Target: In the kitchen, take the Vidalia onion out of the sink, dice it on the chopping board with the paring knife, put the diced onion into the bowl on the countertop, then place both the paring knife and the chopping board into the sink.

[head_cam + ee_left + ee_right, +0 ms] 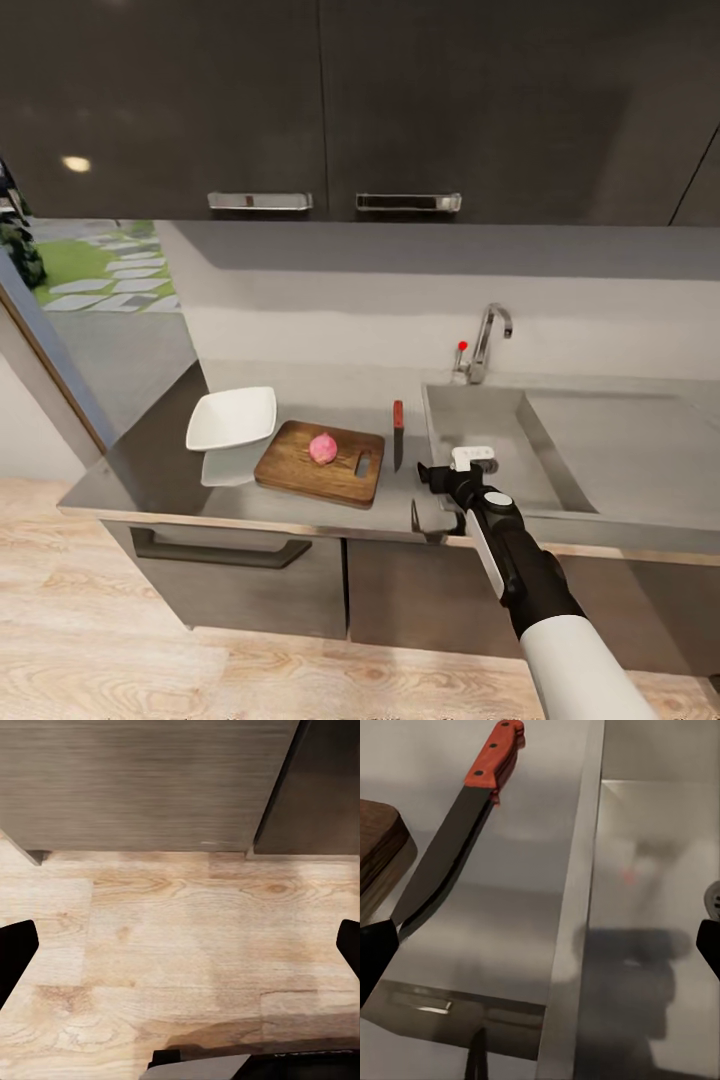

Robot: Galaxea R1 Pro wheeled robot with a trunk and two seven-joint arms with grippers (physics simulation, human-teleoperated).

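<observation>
Vidalia onion sits on the chopping board, which lies on our worktop just beside the white bowl. Between board and sink lies the paring knife, handle toward the wall. Our right gripper hovers at the worktop's front edge near the sink corner, fingers spread wide and empty. Our left gripper, also wide, points down at the wooden floor.
</observation>
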